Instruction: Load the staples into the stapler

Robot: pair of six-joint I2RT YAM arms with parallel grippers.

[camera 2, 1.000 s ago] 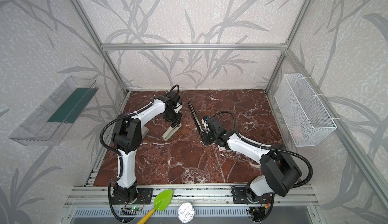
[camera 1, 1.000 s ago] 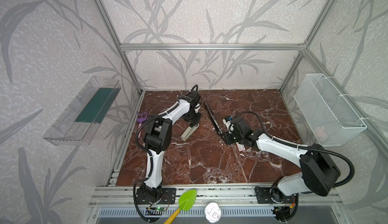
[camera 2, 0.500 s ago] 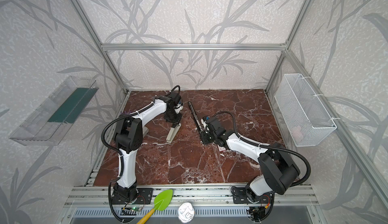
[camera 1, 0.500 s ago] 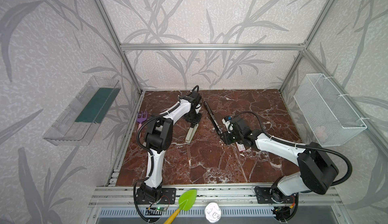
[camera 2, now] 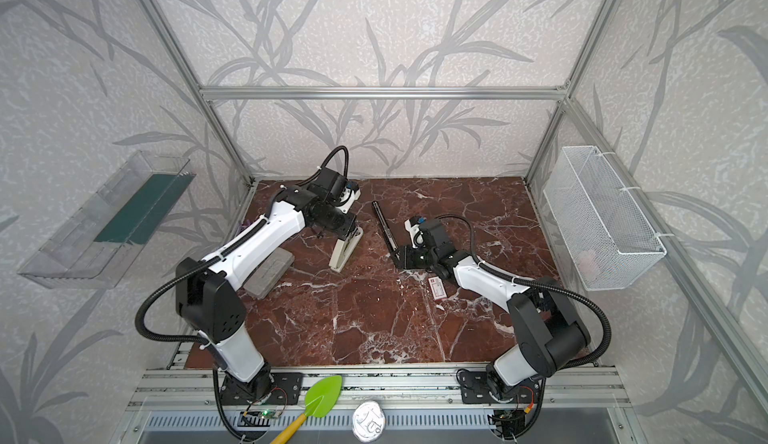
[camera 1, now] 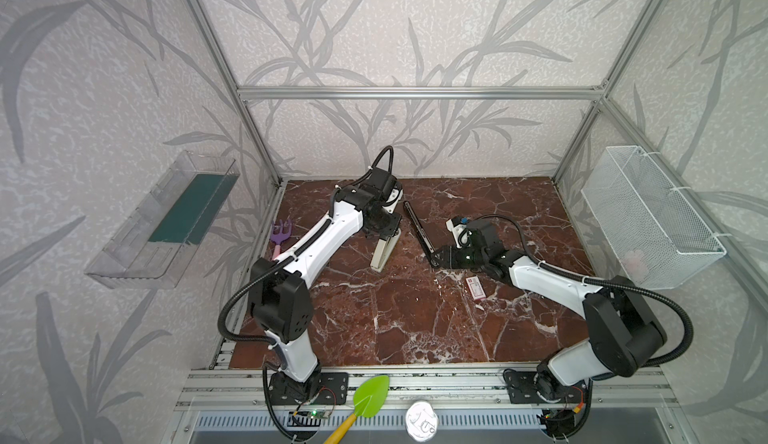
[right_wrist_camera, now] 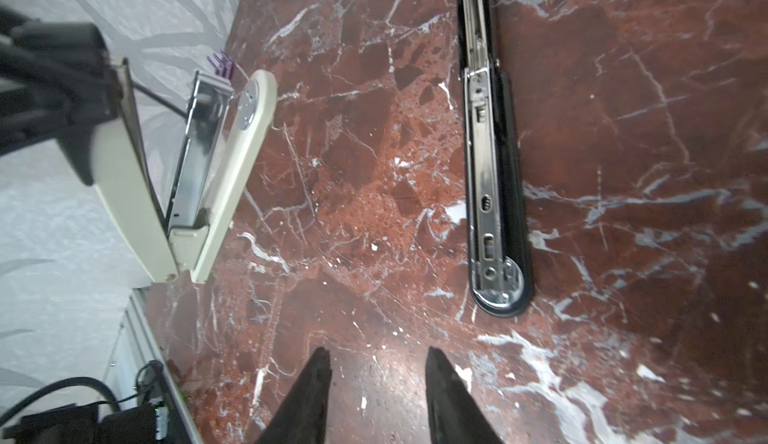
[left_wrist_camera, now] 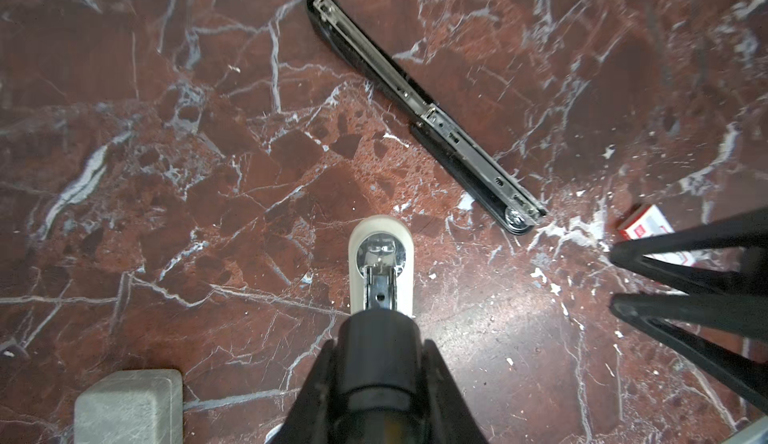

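Left claw (left_wrist_camera: pixel 380 338) newly clamps beige stapler (left_wrist_camera: pixel 381 229) lid; right claw (right_wrist_camera: pixel 376 358) half-open, empty, beside black stapler (right_wrist_camera: pixel 494 196).

At lower centre the left gripper (left_wrist_camera: pixel 378 350) clamped the black top of a beige-and-black stapler (left_wrist_camera: pixel 381 254). Above it, the black stapler (left_wrist_camera: pixel 424 109) lay opened flat on a diagonal, silver rail showing. At the right edge the staples box (left_wrist_camera: pixel 646 227) sat partly behind the right gripper (left_wrist_camera: pixel 613 281), whose jaws stood apart. A grey block (left_wrist_camera: pixel 129 406) filled the lower left.

A robot test cell in a lab is shown: an aluminium frame (camera 1: pixel 415 93) is lined with patterned panels (camera 1: pixel 415 26), and two arms (camera 1: pixel 328 238) are bolted to a rail (camera 1: pixel 436 381).
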